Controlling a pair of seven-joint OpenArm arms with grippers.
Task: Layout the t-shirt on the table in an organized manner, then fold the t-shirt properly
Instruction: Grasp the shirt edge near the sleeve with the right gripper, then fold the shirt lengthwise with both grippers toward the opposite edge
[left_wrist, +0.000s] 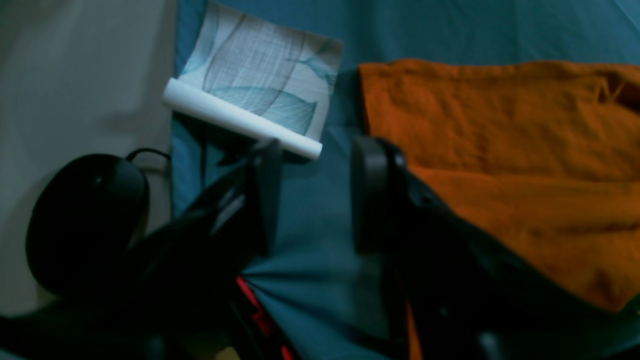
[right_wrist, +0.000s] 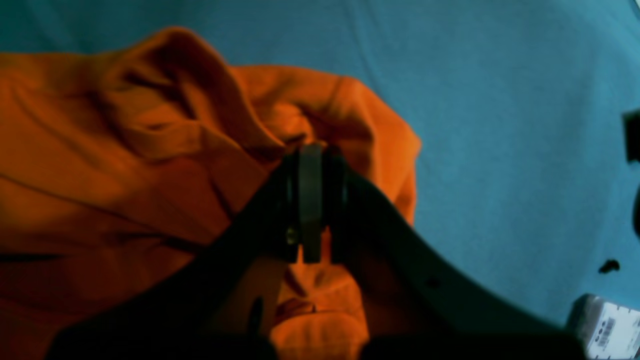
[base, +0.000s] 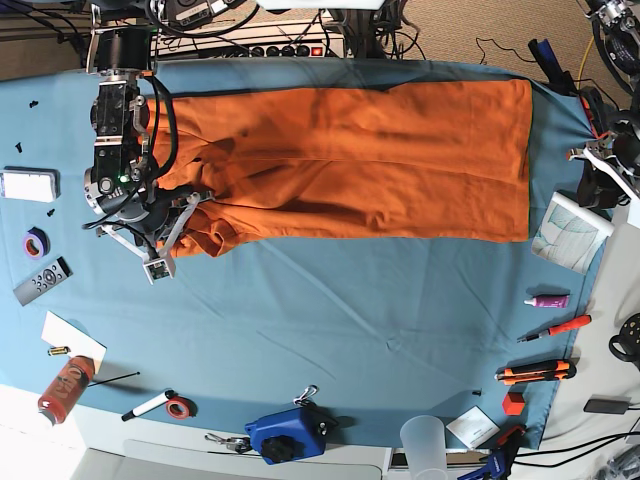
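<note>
The right arm (base: 120, 130) is black with looping cables; both tools have matte-black fingers (left_wrist: 367, 192).

The t-shirt (base: 350, 165) lies spread lengthwise across the far half of the table (base: 350, 320). Its bunched end sits directly under and around the closed jaws of the right gripper (right_wrist: 311, 150). The opposite end lies just beside the parted jaws of the left gripper (left_wrist: 312, 195), a paper roll (left_wrist: 260, 90) beyond them.

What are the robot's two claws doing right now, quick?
Left gripper: open, holding nothing, beside the t-shirt.
Right gripper: shut on the t-shirt's bunched end.
</note>
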